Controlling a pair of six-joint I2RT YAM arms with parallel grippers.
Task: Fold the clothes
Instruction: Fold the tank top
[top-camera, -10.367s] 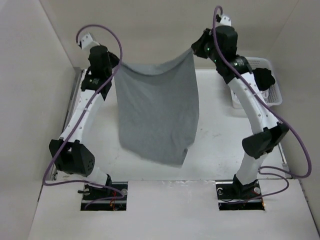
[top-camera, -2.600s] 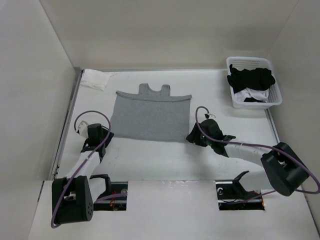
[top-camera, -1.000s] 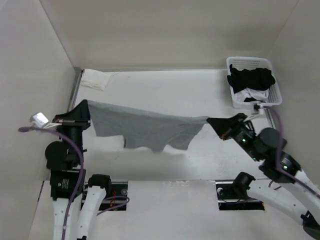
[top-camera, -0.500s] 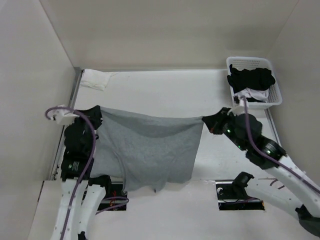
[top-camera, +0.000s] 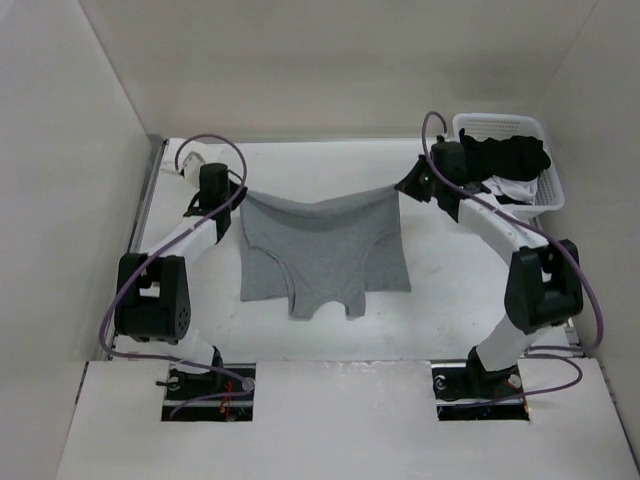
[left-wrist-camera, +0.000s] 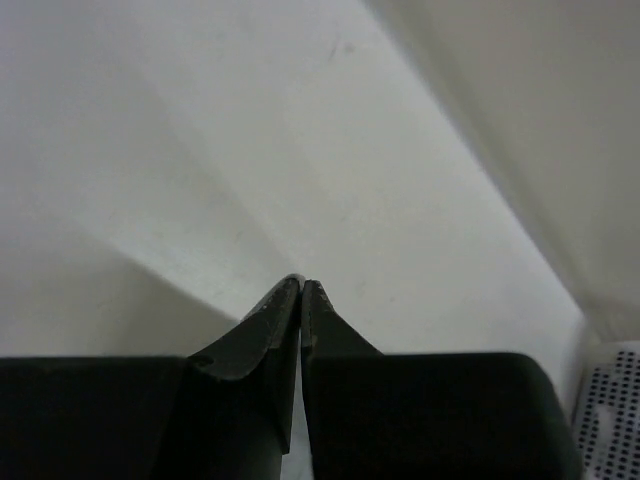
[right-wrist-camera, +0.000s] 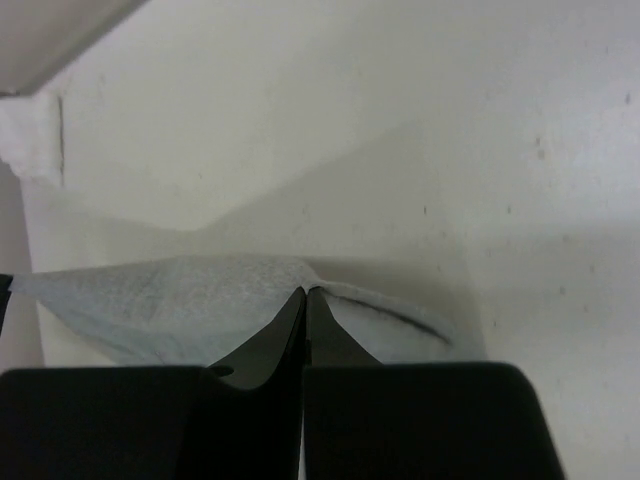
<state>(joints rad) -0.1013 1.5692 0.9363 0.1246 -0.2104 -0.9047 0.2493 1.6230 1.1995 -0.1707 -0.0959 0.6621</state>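
I am pinching far corners of the tank top (top-camera: 320, 245) in the left gripper (top-camera: 238, 192) and right gripper (top-camera: 400, 187), mid-fold; next, I judge, comes lowering it evenly onto the surface (top-camera: 455, 300).

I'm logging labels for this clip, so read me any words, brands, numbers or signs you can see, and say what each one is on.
There is no readable text in any of the three views.
The grey tank top is plain, with no print or tag showing.
The white basket shows no label or writing.
The dark clothes in the basket show no logo or tag.
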